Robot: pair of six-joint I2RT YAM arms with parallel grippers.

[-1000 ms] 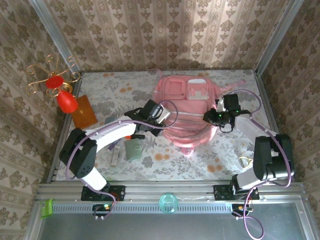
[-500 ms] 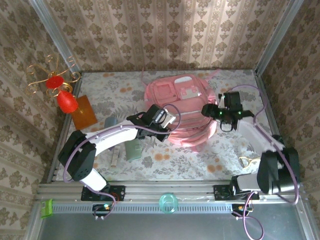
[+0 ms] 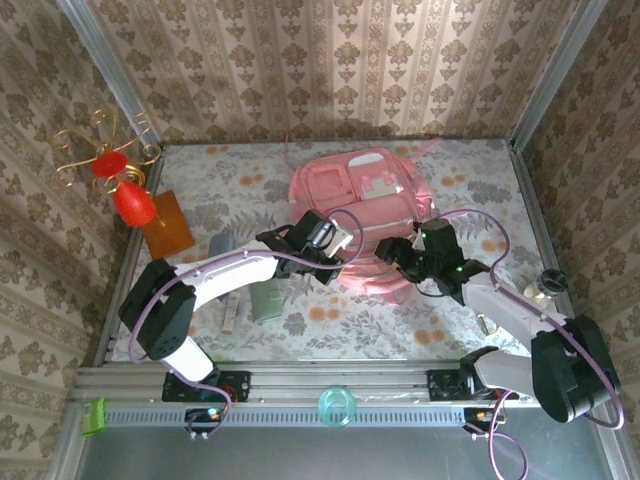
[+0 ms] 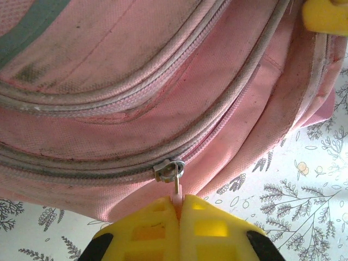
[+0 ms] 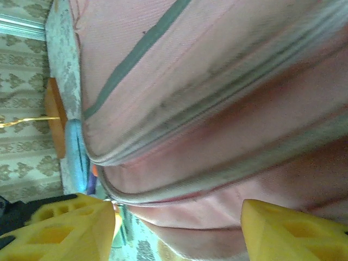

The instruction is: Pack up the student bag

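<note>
Red ornament (image 3: 130, 200): set at the far left edge of the counter (image 3: 460, 300), with gold wire curls behind it.
Orange block (image 3: 167, 222): placed just to the right of the ornament, at its foot.
Pale stick (image 3: 230, 315): laid flat on the counter beside the left arm (image 3: 225, 268).
Green case (image 3: 267, 298): laid flat just to the right of the stick, partly under the arm.
Left jaws: fully shut. The yellow fingers (image 4: 152, 228) are pressed together on the zip pull (image 4: 176, 187), which hangs from the metal slider (image 4: 168, 169) on the bag's lower zip track.
Teal cup (image 3: 337, 405): set on the front rail, between the two arm bases.
Student bag (image 3: 365, 195): laid on the middle of the counter towards the back wall, with its front pockets turned upward. It is flanked by the two arms at its near side.
Right jaws: spread wide apart. One yellow finger (image 5: 70, 228) is seen at each lower corner of the right wrist view, with the bag's pink fabric and grey zip lines close ahead. No grip on anything is seen.
Small dark-topped object (image 3: 543, 285): stood near the right edge of the counter, well apart from the bag. What it is cannot be told.
</note>
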